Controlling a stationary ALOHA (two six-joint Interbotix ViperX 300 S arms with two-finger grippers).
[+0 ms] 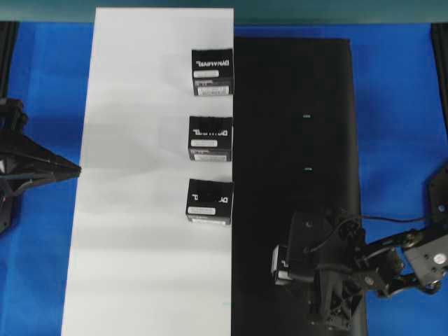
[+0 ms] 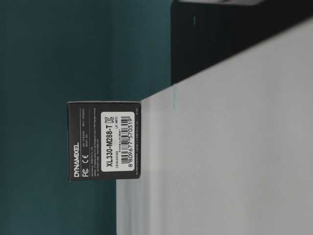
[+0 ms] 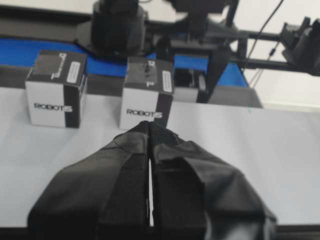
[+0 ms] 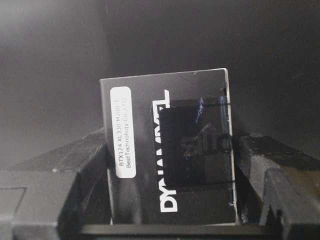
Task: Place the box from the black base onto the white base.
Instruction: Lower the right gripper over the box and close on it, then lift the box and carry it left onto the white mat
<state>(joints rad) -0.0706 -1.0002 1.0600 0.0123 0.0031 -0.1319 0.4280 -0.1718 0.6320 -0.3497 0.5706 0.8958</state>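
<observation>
Across the blue counter [image 1: 399, 105] lie two large sheets side by side: the white base [image 1: 140, 245] on the left of the overhead view and the black base [image 1: 294, 105] on the right. Three like cartons [image 1: 210, 136] already stand in a column on the white base, along its edge against the black sheet, so most of the transfer appears done. One box [image 4: 170, 155] is held in the air over the black base, near its lower end, between the jaws of the right gripper [image 1: 283, 264]. The wrist view shows a jaw close on each side of the carton, holding it. Carrying it across and setting it down on the white sheet is left. Bare white surface lies below the column, and nothing stands in the path. The left gripper [image 3: 150, 130], jaws together and holding nothing, rests at the white base's outer edge.
</observation>
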